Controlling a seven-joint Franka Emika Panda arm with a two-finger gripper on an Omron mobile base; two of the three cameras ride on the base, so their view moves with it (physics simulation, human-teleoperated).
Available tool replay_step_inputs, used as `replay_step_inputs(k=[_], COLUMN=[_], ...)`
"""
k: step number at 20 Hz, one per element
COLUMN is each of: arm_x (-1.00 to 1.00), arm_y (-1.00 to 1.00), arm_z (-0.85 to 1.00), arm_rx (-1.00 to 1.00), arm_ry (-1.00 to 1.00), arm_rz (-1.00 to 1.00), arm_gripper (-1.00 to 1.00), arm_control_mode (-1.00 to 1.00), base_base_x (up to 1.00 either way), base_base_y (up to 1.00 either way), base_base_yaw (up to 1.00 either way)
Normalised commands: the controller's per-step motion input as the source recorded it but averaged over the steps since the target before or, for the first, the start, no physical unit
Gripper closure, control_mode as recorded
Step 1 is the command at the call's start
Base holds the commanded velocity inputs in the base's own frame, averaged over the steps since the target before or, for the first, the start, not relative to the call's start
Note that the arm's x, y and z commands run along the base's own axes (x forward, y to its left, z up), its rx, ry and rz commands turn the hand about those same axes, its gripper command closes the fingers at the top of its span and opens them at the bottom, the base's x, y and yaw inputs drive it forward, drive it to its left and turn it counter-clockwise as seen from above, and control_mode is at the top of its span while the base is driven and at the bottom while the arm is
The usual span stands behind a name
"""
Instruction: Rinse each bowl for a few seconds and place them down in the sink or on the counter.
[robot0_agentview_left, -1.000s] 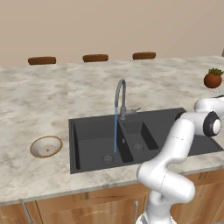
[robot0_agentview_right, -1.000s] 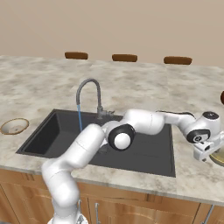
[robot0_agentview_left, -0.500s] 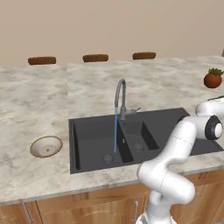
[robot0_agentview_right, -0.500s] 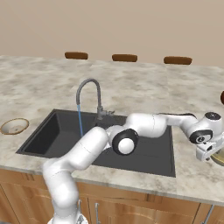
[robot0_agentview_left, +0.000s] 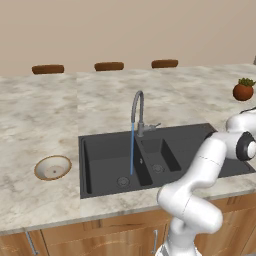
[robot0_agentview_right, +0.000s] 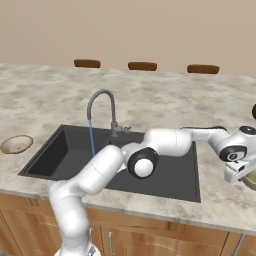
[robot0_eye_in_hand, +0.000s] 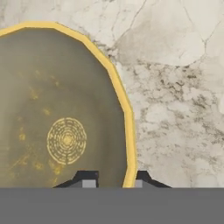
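Far off to my gripper's left, the shallow brown-rimmed bowl (robot0_agentview_left: 52, 167) sits on the counter (robot0_agentview_left: 45, 115). Nearer on that side is the black sink (robot0_agentview_left: 107, 157), its curved tap (robot0_agentview_left: 136, 112) running a thin blue stream into the left basin. My gripper (robot0_eye_in_hand: 113, 179) hangs over the counter right of the sink, its narrowed fingers straddling the yellow rim of the olive-tan bowl (robot0_eye_in_hand: 52, 113), one fingertip (robot0_eye_in_hand: 85, 178) inside, the other outside. Beyond it stands a potted plant (robot0_agentview_left: 243, 89).

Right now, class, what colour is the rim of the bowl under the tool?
Bright yellow rim on an olive-tan bowl, clearest in the hand view.
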Motion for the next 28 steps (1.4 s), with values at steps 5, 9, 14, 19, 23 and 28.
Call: replay_step_inputs(k=[5, 9, 14, 19, 23, 28], arm_x=[-0.52, -0.41, -0.34, -0.33, -0.18, -0.07], arm_y=[0.96, 1.0, 0.95, 0.88, 0.64, 0.46], arm_z=[0.0, -0.04, 0.0, 0.1, 0.69, 0.78], arm_rx=[-0.08, -0.18, -0.28, -0.3, -0.26, -0.2], arm_ry=[-0.04, -0.14, -0.23, -0.24, -0.06, 0.03], arm_rz=[0.0, 0.0, 0.02, 0.06, 0.08, 0.11], arm_gripper=[1.0, 1.0, 1.0, 1.0, 1.0, 1.0], arm_control_mode=[-1.0, -1.0, -1.0, -1.0, -1.0, -1.0], base_base_x=[0.0, 0.0, 0.0, 0.0, 0.0, 0.0], base_base_y=[0.0, 0.0, 0.0, 0.0, 0.0, 0.0], base_base_yaw=[0.0, 0.0, 0.0, 0.0, 0.0, 0.0])
